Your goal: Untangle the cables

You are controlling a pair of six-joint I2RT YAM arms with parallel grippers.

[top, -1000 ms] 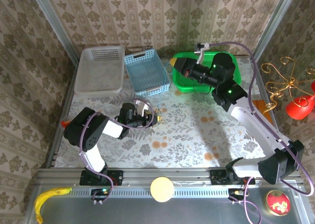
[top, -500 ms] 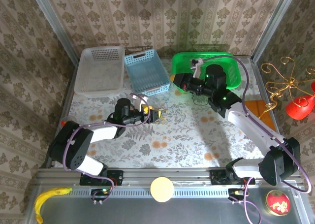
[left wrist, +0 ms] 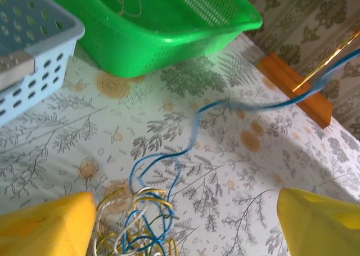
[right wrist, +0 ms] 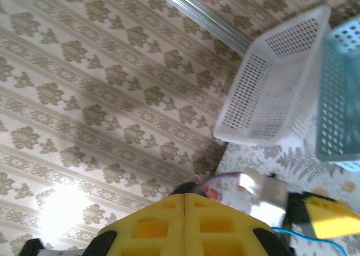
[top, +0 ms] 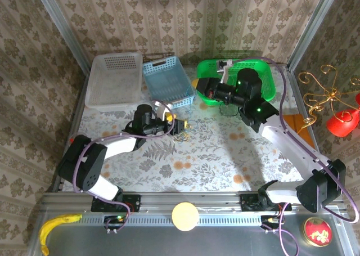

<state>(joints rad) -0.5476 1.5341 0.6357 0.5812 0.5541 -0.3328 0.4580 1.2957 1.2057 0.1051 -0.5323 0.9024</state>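
**Top view.** Three baskets stand in a row at the far edge of the table (top: 236,155). The white basket (top: 114,79) is on the left, the blue basket (top: 167,82) in the middle and the green basket (top: 209,64) on the right. The left gripper (top: 175,121) is low over the table, just in front of the blue basket. The right gripper (top: 198,86) is at the near left corner of the green basket.

**Left wrist view.** The yellow fingers (left wrist: 45,225) stand wide apart and grip nothing. The cables (left wrist: 140,225) lie on the table between them, close to the left-hand finger, as a knot of yellow, blue and pale strands. One blue strand (left wrist: 225,104) leaves the knot, rises and runs off to the right above the table (blurred along that stretch). A thin pale cord (left wrist: 128,0) lies in a loose loop on the floor of the green basket. A corner of the blue basket is at the left, but its inside cannot be judged from this angle.

**Right wrist view.** The right gripper's fingers are pressed together. Whether a strand is pinched between them cannot be told. A short length of blue strand shows at the lower right, beside the left gripper's yellow finger. The white and blue baskets lie beyond.
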